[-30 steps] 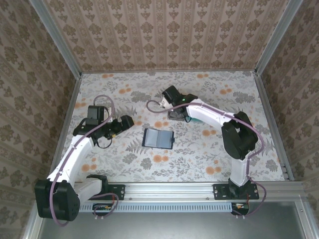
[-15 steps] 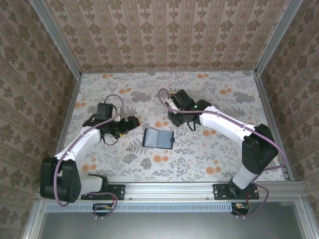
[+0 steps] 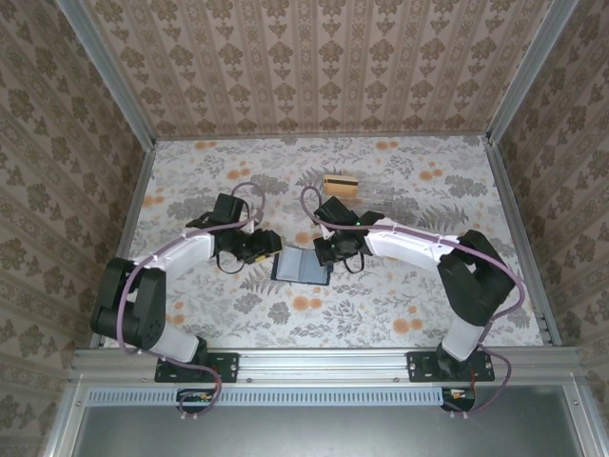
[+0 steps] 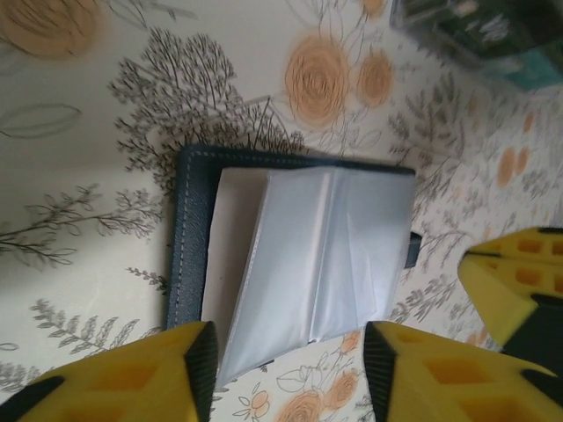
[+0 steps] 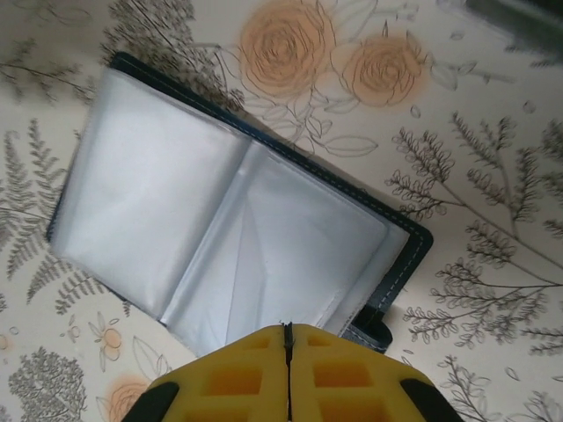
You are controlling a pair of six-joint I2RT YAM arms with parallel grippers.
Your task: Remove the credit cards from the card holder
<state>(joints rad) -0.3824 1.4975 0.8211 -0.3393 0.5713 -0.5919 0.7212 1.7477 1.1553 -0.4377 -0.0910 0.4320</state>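
The card holder lies open on the flowered table, a dark navy wallet with pale blue-grey plastic pockets. I cannot make out any credit cards inside the pockets. A tan card with a dark stripe lies flat further back. My left gripper is at the holder's left side, open, and the pocket edge lies between its yellow fingers without being pinched. My right gripper is shut with nothing in it, just above the holder's right edge by the strap tab.
A dark green and teal box sits just beyond the holder, close to the right arm. The right gripper's yellow finger shows at the holder's right side in the left wrist view. Patterned walls enclose the table.
Both arms have swung in to the card holder from either side. The right gripper has shut and left the back of the table, uncovering the tan card. The left jaws have narrowed.
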